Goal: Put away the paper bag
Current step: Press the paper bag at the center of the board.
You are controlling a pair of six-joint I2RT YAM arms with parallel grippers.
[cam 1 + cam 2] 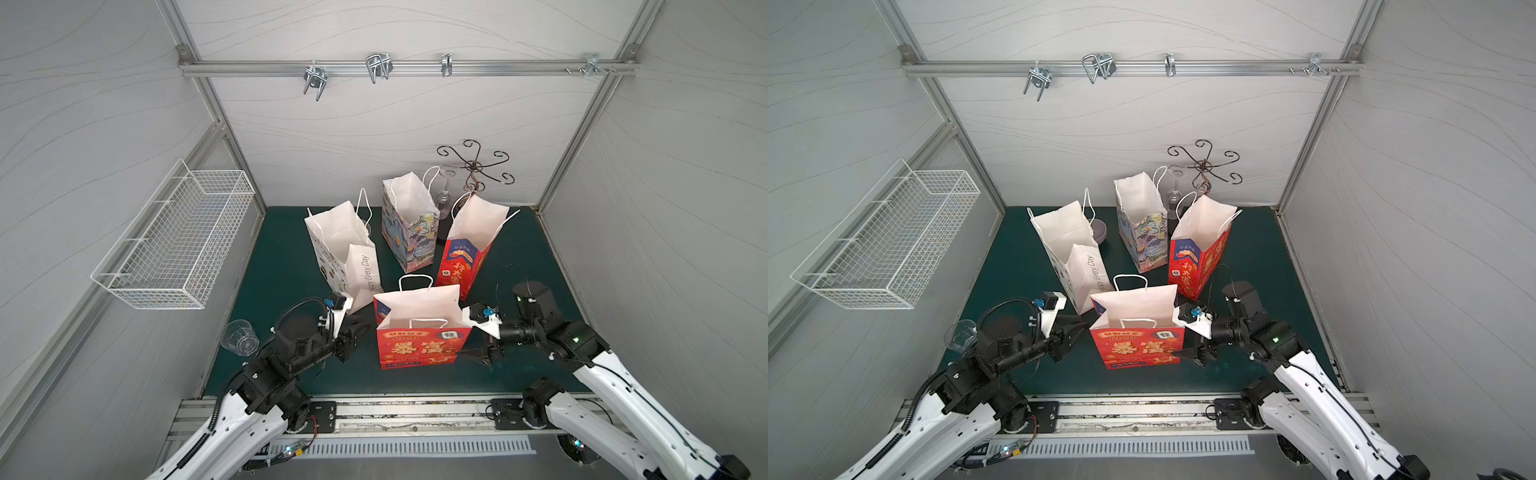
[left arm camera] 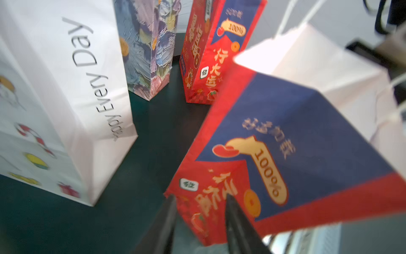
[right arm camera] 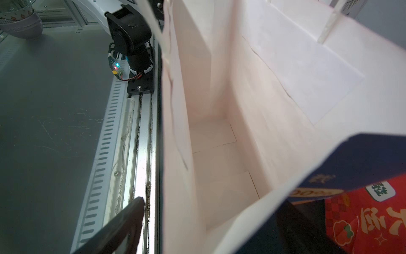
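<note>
Both arms reach in from the front rail toward the near red bag [image 1: 422, 332], which stands upright and open near the front edge of the green mat [image 1: 291, 266], centred between them. Left arm: forearm angled up and inward, left gripper [image 1: 360, 328] level, pointing at the bag's left side. Right arm: elbow raised, wrist bent inward, right gripper [image 1: 478, 356] high at the bag's upper right rim. Both top views show the other three bags behind: white bag [image 1: 343, 253] toward the left, floral bag [image 1: 409, 226] at the back, second red bag [image 1: 471, 249] toward the right, all upright and apart from one another. A top view [image 1: 1098, 230] shows a purple bowl behind the white bag; the matching view barely shows it. A tumbler [image 1: 241, 337] sits just inside the mat's left edge beside the left arm. Left wrist view: fingers [image 2: 237, 222] parted to a moderate gap straddling the red bag's lower side-panel edge, paper between them; whether they pinch it I cannot tell. Right wrist view looks straight down into the bag's empty white interior [image 3: 222, 158]; one finger [image 3: 123, 224] lies outside the bag's front wall, its mate under the side panel, jaws spread wide, gripping nothing visible.
</note>
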